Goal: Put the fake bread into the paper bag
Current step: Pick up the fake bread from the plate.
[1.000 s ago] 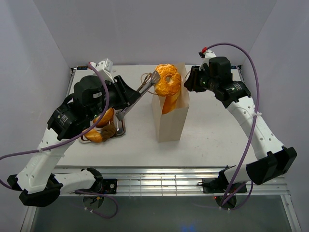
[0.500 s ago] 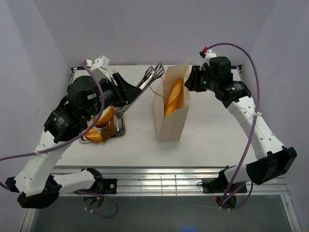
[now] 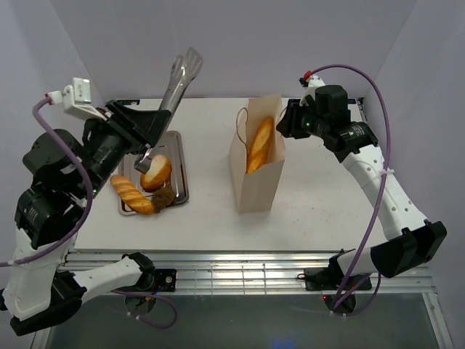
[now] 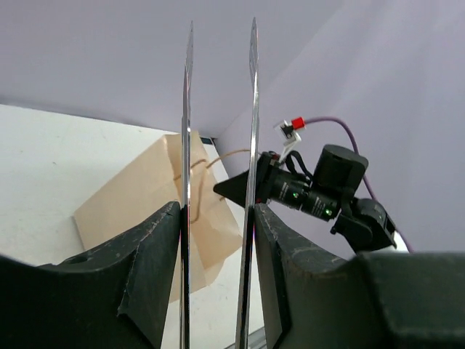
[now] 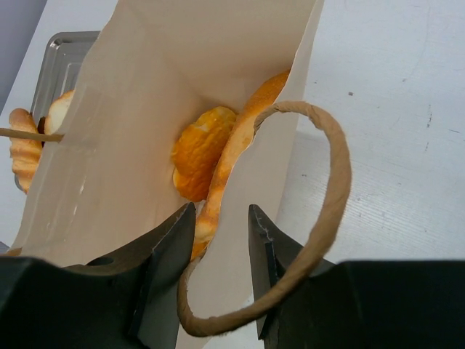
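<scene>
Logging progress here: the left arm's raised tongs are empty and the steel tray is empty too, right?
Half right. The tongs are empty, but the steel tray is not: bread rolls lie on it, as the top view shows.

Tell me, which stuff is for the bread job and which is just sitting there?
For the job: paper bag; baguette inside it; rolls not yet bagged; tongs, the robot's lifting tool.
Just there: steel tray under the rolls; purple cables.
</scene>
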`<state>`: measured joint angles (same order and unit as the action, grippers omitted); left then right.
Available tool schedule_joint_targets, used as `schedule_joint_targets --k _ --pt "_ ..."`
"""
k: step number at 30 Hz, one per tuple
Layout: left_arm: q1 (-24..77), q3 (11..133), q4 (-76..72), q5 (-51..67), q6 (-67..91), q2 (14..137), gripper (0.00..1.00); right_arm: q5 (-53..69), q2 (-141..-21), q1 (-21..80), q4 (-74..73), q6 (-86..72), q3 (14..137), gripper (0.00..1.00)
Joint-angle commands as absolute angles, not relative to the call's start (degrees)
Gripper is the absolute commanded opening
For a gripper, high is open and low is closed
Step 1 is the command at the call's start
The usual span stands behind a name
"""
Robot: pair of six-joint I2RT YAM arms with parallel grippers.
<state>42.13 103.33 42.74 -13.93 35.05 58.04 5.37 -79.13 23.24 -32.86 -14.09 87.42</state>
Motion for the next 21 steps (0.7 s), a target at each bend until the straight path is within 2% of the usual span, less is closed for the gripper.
schedule_joint_targets --k 1,2,6,16,21 --pt "42.3 105.4 49.0 -25.5 38.7 56.2 0.54 7.3 -79.3 23.0 -30.1 -13.4 88.0 0.41" --pt "42.3 105.6 51.6 -30.2 40.5 56.2 0.54 7.4 -79.3 23.0 -29.8 -13.5 87.7 0.41" --pt "42.3 105.2 65.1 -36.4 47.2 57.3 0.55 8.4 -79.0 23.0 -28.9 -13.9 86.6 0.42" --pt "42.3 94.3 79.8 -38.8 57.7 54.4 0.52 10.2 -78.1 23.0 -27.3 -14.3 84.6 0.42" --pt "42.3 87.7 80.5 -35.6 58.6 51.8 0.51 11.1 -77.5 22.9 -26.2 -14.8 82.6 0.42"
